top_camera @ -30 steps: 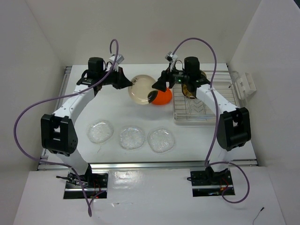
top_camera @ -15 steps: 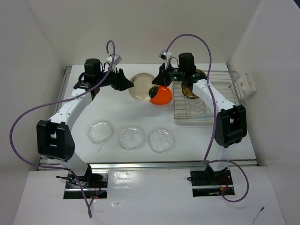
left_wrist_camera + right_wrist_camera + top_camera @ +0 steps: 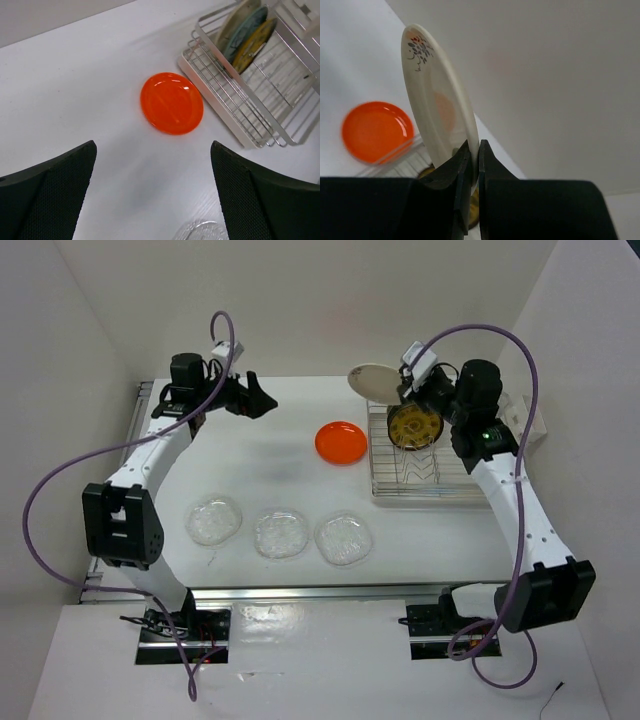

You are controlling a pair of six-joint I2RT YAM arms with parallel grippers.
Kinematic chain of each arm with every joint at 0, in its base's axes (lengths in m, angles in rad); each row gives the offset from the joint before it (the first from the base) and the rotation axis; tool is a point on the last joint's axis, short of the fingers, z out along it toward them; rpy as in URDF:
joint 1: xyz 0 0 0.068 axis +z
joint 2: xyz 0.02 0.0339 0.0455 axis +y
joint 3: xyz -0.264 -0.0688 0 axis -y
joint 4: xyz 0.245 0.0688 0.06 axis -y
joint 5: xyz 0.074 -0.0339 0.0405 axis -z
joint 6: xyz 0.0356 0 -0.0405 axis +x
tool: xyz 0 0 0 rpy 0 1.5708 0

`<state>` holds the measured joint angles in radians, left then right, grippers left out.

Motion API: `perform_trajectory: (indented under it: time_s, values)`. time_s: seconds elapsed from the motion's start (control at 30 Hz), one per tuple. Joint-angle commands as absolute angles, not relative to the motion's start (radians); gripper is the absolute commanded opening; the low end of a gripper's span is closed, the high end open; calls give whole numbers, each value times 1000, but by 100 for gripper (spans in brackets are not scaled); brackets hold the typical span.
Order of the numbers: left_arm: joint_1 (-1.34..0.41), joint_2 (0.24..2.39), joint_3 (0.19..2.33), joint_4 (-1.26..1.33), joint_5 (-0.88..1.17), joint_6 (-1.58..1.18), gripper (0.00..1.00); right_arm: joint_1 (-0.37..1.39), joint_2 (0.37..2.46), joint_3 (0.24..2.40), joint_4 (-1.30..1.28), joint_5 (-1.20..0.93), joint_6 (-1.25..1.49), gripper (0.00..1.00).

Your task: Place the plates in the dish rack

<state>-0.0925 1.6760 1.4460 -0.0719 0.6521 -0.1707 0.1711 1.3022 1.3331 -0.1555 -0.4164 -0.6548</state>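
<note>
My right gripper (image 3: 403,391) is shut on the rim of a cream plate (image 3: 371,380) with a dark patch. It holds the plate on edge in the air, above the far left corner of the dish rack (image 3: 440,490). In the right wrist view the cream plate (image 3: 434,107) stands upright between the fingers of that gripper (image 3: 474,159). A brown and gold plate (image 3: 414,427) stands in the rack. An orange plate (image 3: 340,442) lies flat left of the rack. My left gripper (image 3: 260,400) is open and empty at the far left. Three clear glass plates (image 3: 281,534) lie in a row nearer the arms.
The left wrist view shows the orange plate (image 3: 171,103) on the table and the rack (image 3: 260,125) with three plates standing in its far end (image 3: 246,34). White walls close in the table on three sides. A white fixture (image 3: 522,420) sits right of the rack.
My left gripper opened, let go of the cream plate and drew back to the left. My right gripper shut on that plate and carried it right, over the rack. The orange plate now lies uncovered.
</note>
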Motion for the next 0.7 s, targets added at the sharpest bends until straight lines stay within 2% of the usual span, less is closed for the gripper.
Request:
perform_trajectory:
  time_s: [0.0,0.17,0.3,0.67]
  values:
    - [-95,1775,1529,-25,589,-235,100,138,1282,1292,-147,-339,-956,0]
    - [-107,1975,1640,-46,552,-353,100,106,1270,1243,-190,-255,-1087,0]
    - [-149,2043,1652,4,516,-454,100,62,1250,1174,-147,-245,-1147,0]
    - [-202,2174,1703,52,515,-545,100,-17,1299,1163,-176,-316,-1250,0]
